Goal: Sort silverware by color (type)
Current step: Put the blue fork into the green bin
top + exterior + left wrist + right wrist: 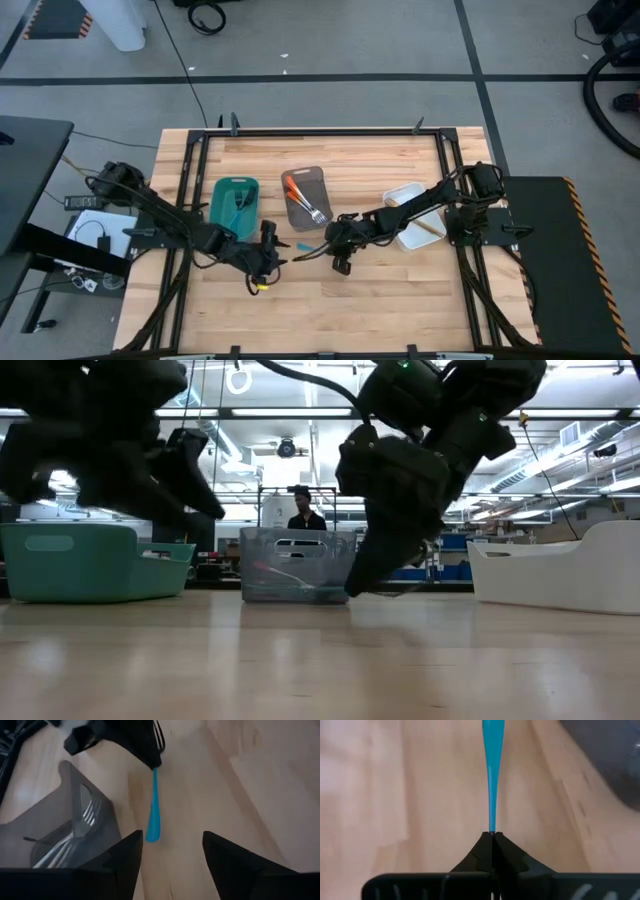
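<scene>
Ideally the left gripper, jaws wide open, closes squarely around the blue-handled fork before the right gripper, clamped on it, lets go.

The table is pale wood with a visible grain, framed by black rails. Three trays sit on it: a teal tray, a grey tray and a white tray. The fork clamped in the right gripper has a bright blue handle. Forks in the grey tray have orange handles and silver tines. Both arms are black; the left gripper shows a small yellow mark.
</scene>
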You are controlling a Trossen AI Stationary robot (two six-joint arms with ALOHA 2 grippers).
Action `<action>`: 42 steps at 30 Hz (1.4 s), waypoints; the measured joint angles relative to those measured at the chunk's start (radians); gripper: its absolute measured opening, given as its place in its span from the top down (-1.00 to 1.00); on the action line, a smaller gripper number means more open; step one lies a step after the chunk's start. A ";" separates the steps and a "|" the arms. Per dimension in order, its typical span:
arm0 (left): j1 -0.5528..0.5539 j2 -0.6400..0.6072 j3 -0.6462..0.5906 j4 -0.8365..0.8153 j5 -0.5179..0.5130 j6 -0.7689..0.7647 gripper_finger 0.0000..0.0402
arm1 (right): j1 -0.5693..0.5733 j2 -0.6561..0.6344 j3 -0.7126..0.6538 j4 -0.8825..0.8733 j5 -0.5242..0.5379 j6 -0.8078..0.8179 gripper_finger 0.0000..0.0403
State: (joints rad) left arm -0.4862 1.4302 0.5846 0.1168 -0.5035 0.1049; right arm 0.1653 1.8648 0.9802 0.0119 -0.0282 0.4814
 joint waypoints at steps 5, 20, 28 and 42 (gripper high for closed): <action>0.001 0.052 0.000 0.009 -0.053 0.039 -0.03 | -0.024 0.000 0.000 0.073 -0.061 0.103 0.95; -0.007 0.173 0.063 0.052 -0.223 0.266 0.02 | -0.043 -0.002 0.002 0.215 -0.106 0.208 0.95; -0.005 0.230 0.140 0.053 -0.301 0.362 0.02 | -0.043 -0.002 0.002 0.279 -0.106 0.275 0.95; 0.006 0.242 0.168 0.056 -0.312 0.418 0.15 | -0.043 -0.003 0.002 0.364 -0.089 0.347 0.95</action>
State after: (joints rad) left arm -0.4797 1.6722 0.7528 0.1732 -0.8155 0.5233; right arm 0.1226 1.8622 0.9821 0.3764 -0.1170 0.8284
